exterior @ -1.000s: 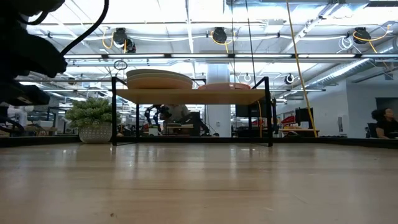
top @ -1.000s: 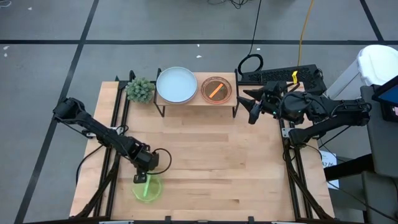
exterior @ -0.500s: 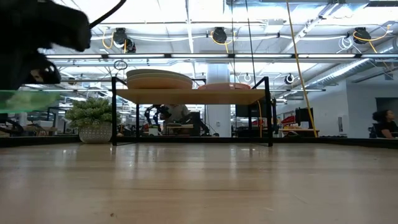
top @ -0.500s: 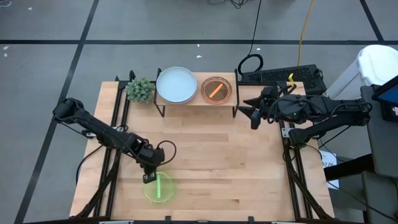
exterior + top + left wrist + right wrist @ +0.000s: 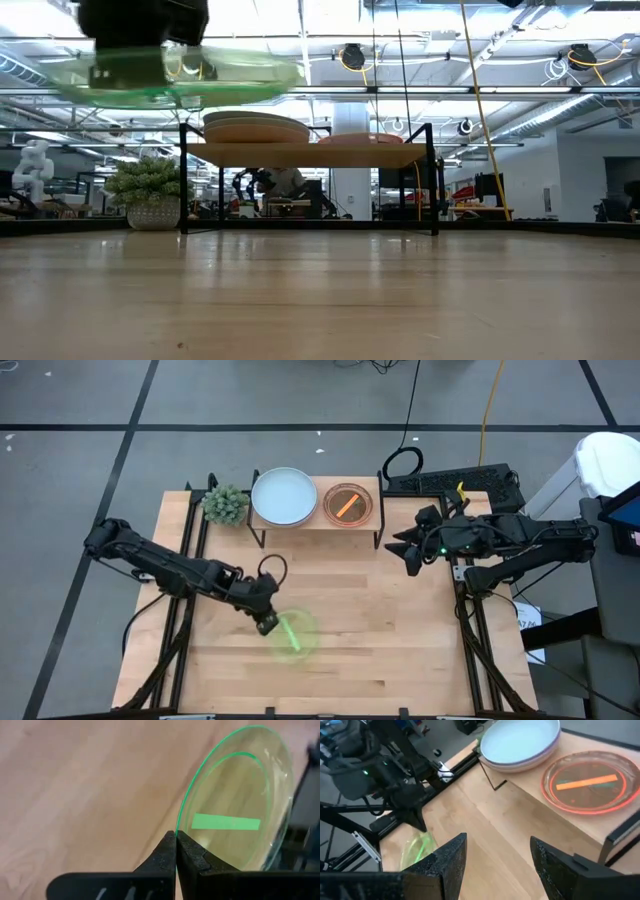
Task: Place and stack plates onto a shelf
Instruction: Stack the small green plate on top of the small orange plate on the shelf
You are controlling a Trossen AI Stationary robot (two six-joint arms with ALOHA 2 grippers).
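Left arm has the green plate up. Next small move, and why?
Probably keep carrying it toward the shelf. The left gripper is shut on the green plate's rim, lifted over mid-table, short of the shelf, where the orange plate sits beside the stack of larger plates.

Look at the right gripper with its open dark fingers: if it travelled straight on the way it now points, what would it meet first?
Probably nothing on the table: the right gripper points leftward across bare wooden tabletop, passing in front of the low light-wood shelf. Height is unclear.
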